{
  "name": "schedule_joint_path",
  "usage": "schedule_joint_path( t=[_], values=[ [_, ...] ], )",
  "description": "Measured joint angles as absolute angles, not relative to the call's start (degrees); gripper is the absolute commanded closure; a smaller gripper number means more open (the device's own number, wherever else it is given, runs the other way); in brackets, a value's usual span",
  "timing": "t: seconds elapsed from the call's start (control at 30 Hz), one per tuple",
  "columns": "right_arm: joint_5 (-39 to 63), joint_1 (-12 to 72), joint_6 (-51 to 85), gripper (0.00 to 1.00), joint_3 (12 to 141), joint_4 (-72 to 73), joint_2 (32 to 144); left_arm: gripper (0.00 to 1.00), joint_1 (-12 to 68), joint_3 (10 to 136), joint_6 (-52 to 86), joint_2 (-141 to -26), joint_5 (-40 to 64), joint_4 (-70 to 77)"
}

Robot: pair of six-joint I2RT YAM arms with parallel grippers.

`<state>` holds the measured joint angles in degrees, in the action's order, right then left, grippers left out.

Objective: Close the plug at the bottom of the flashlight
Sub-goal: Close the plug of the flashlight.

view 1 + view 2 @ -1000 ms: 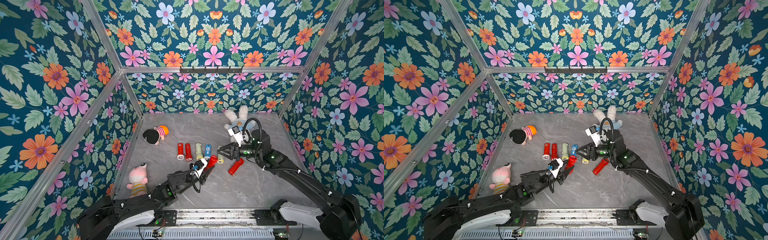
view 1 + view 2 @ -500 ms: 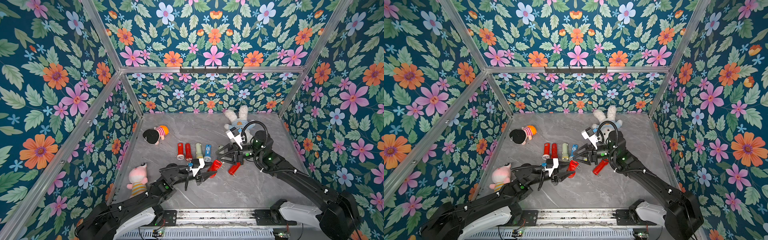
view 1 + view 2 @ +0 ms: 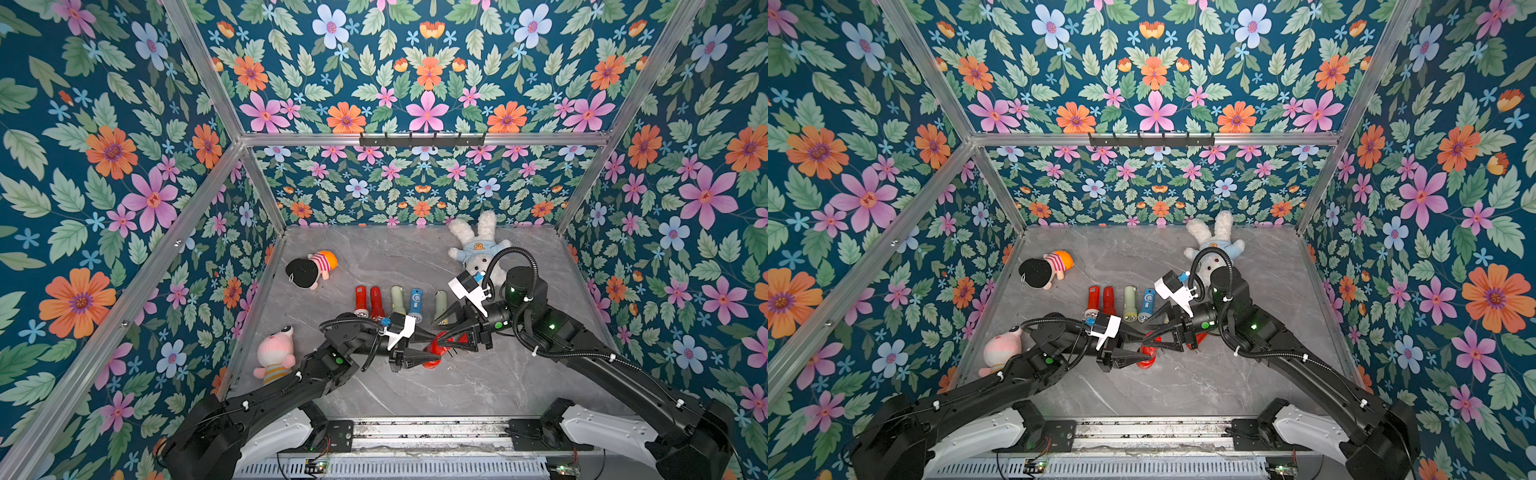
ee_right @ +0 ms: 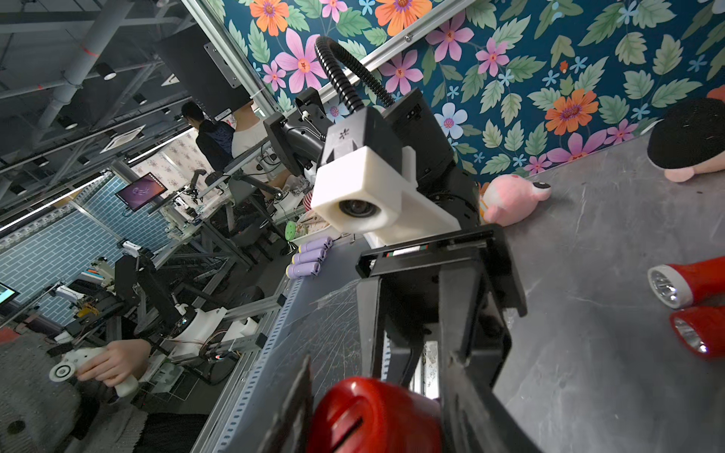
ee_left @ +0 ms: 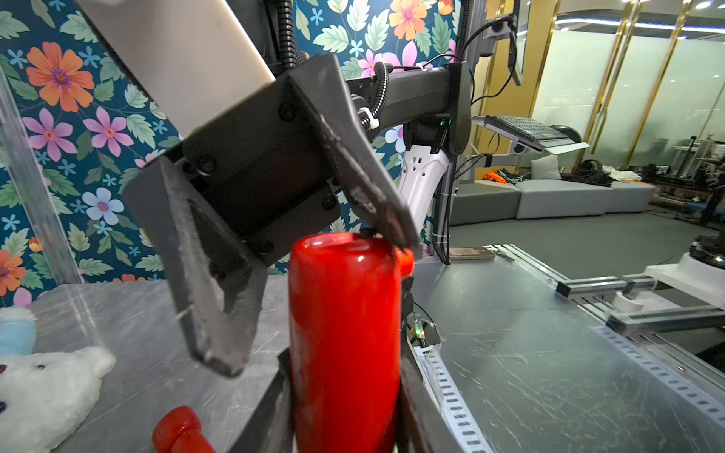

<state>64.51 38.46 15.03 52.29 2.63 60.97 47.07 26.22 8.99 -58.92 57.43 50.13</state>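
My left gripper is shut on the body of a red flashlight, held well above the table in both top views. Its bottom end points at my right gripper, which is open and straddles that end. One right finger touches a small red tab, the plug, that juts from the rim of the end. The other finger stands apart from the body. The end face shows a dark slot.
A second red flashlight lies under my right gripper. Several flashlights lie in a row behind the grippers. A doll, a white bunny and a pink plush lie around them on the grey table.
Both grippers moved toward the table's front. The left arm turned the flashlight's bottom end toward the right gripper, which moved in around that end.
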Motion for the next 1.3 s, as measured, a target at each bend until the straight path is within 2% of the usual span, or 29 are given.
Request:
schedule_joint_path(
  t=[0.43,0.67,0.83,0.97,1.13,1.3],
  values=[
    [66.48,38.46,13.41,0.45,52.23,-0.1,58.81,1.0,47.03,27.27,11.6,-58.26,61.54,50.13],
    [69.12,38.46,13.69,0.55,52.36,0.4,59.53,1.0,47.03,27.42,11.81,-58.48,62.54,50.06],
    [70.5,38.46,14.04,0.57,52.42,1.65,60.25,1.0,47.03,27.42,11.84,-58.37,62.89,50.02],
    [71.64,38.46,14.63,0.67,52.42,2.9,60.66,1.0,47.03,27.46,11.94,-58.37,63.96,49.65],
    [72.42,38.41,15.07,0.71,52.42,3.86,61.1,1.0,47.03,27.46,11.94,-58.3,64.55,49.32],
    [73.34,38.41,15.33,0.82,52.47,4.93,61.54,1.0,47.05,27.46,11.79,-57.91,65.14,48.97]
  ],
)
